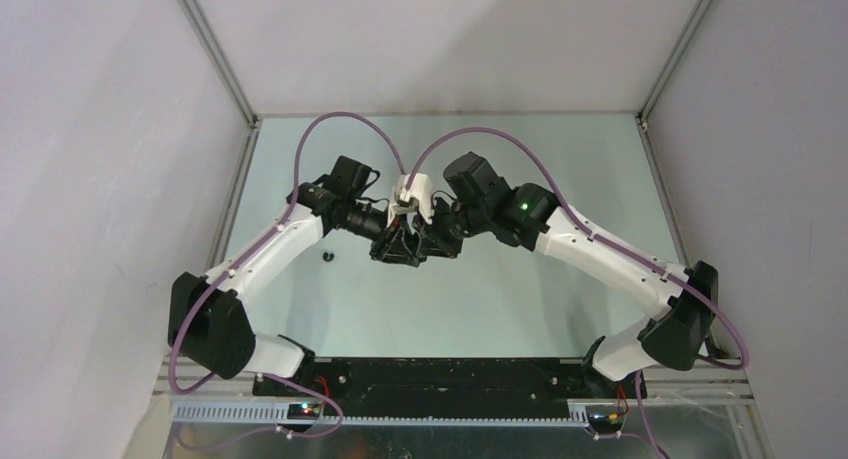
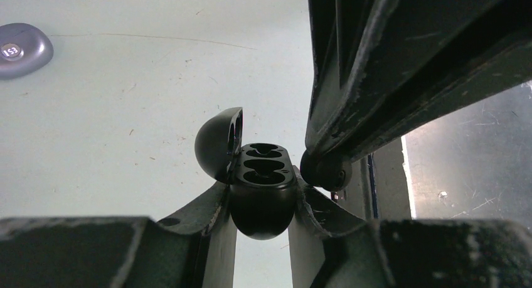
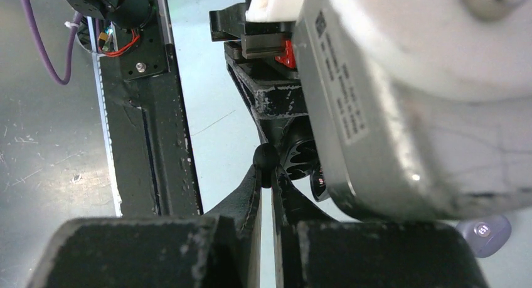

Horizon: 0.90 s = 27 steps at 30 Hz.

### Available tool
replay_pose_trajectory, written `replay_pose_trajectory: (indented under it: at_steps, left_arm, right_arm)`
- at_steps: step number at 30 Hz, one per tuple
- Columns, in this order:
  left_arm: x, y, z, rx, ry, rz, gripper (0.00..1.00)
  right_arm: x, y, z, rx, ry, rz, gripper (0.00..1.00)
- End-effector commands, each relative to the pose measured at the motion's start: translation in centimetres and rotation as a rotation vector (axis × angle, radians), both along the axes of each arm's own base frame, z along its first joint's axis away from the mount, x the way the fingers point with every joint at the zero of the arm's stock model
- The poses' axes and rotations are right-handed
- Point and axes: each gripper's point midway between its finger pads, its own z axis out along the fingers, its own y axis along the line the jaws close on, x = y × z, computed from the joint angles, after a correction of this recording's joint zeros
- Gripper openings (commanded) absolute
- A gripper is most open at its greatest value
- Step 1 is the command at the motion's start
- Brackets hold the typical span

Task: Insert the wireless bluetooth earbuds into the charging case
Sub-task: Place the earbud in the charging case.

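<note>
Your left claw clamps the open black charging case, wells facing up, and your right claw pinches a black earbud just beside the case's rim, opposite the lid, so slide it over.

The charging case sits between the left fingers, with an earbud just beside it.

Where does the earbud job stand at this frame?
Done: the left claw grips the black charging case, lid open, both wells looking empty. In hand: the right claw pinches a black earbud right beside the case's rim. Left: seating it, then the small dark piece lying on the table, likely another earbud.
</note>
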Motion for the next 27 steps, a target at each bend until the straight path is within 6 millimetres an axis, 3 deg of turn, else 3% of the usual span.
replay_pose_trajectory:
  at_steps: [1, 27]
  left_arm:
    - [-0.4, -1.1, 2.0, -0.066, -0.046, -0.03, 0.12]
    - [0.5, 0.0, 2.6, -0.112, 0.002, -0.001, 0.12]
  right_arm:
    - [-1.0, 2.3, 0.3, 0.061, -0.011, 0.076, 0.05]
    - [0.7, 0.2, 2.7, 0.067, -0.125, -0.008, 0.05]
